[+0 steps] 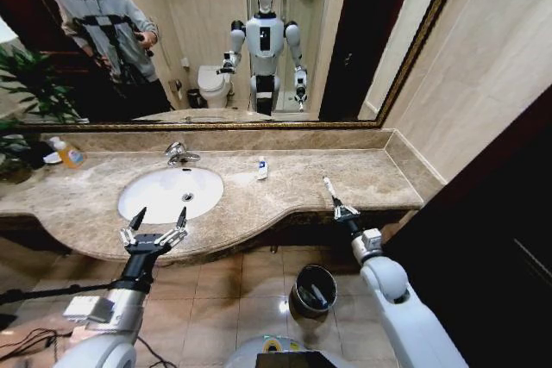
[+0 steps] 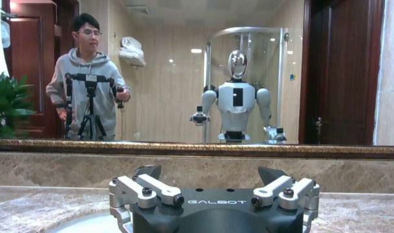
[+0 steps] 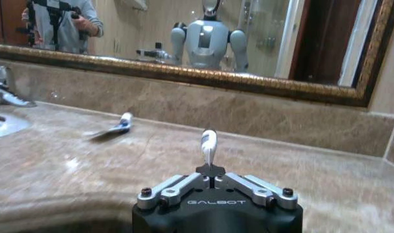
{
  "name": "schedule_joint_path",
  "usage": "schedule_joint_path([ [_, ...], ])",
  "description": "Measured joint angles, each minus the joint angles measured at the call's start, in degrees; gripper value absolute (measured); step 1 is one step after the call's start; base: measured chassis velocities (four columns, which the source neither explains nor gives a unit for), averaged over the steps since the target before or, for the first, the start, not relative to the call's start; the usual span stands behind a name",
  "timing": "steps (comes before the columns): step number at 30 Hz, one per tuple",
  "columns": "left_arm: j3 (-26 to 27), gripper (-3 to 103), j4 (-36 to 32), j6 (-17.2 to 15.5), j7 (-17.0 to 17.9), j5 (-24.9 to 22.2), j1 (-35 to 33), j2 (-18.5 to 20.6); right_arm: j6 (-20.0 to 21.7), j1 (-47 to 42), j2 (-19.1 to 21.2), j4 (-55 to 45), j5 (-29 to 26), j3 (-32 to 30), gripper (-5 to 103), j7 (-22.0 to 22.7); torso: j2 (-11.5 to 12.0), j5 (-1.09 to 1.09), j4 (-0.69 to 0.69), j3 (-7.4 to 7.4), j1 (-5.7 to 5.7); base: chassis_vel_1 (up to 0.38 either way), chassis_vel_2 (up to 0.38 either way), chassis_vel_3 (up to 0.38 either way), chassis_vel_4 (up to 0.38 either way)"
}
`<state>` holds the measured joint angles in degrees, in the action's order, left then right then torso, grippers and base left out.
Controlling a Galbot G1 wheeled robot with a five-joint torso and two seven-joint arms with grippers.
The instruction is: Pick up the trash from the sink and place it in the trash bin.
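Right pincer (image 3: pixel 210 170) clamped on a white tube (image 3: pixel 209 143); left pincer (image 1: pixel 155 220) wide apart, empty, at sink (image 1: pixel 138 200) front.

Right gripper (image 3: pixel 210 170), lower centre of frame, fingers closed on a white tube (image 3: pixel 209 144) standing upright. A second tube (image 3: pixel 121 124) lies on the marble counter (image 3: pixel 300 179), centre left. Tap (image 3: pixel 4 92) and sink (image 3: pixel 2 125) at left edge. Mirror (image 3: pixel 183 39) across the top.

a hotel-style bathroom: a beige marble counter (image 1: pixel 362 174) with a white oval sink (image 1: pixel 155 200) and chrome tap (image 1: pixel 178 154), a wide gilt-framed mirror (image 1: pixel 285 58) reflecting a toilet (image 1: pixel 211 85) and glass shower stall (image 2: pixel 248 82), tiled floor (image 1: pixel 224 299), a small round trash bin (image 1: pixel 312 290) below.
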<state>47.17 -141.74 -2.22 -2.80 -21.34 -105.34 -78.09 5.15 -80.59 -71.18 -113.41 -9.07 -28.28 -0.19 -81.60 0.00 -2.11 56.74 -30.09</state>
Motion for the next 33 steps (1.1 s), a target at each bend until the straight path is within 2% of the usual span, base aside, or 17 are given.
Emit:
schedule_joint_path([
  [9,0.0,100,0.0,0.0,0.0,0.0,0.0,0.0,-5.82,-8.39,-3.74,0.0,3.74,-0.02,0,-0.09,0.0,-0.01,0.01,0.0,0.01,0.0,0.0,0.0,0.0],
  [20,0.0,100,0.0,0.0,0.0,0.0,0.0,0.0,-10.24,-12.43,-6.38,5.13,5.61,0.17,0,-0.24,0.0,-0.01,0.0,0.0,0.01,0.0,0.0,0.0,0.0],
  [26,0.0,100,0.0,0.0,0.0,0.0,0.0,0.0,-13.21,-12.02,-7.1,15.14,6.81,0.27,0,-0.74,0.0,0.0,0.01,0.0,0.01,0.0,0.0,0.0,0.0],
  [33,0.0,100,0.0,0.0,0.0,0.0,0.0,0.0,-13.74,-10.2,-6.54,23.4,7.31,0.44,0,-1.79,0.0,0.0,0.01,0.0,0.01,0.0,0.0,0.0,0.0],
])
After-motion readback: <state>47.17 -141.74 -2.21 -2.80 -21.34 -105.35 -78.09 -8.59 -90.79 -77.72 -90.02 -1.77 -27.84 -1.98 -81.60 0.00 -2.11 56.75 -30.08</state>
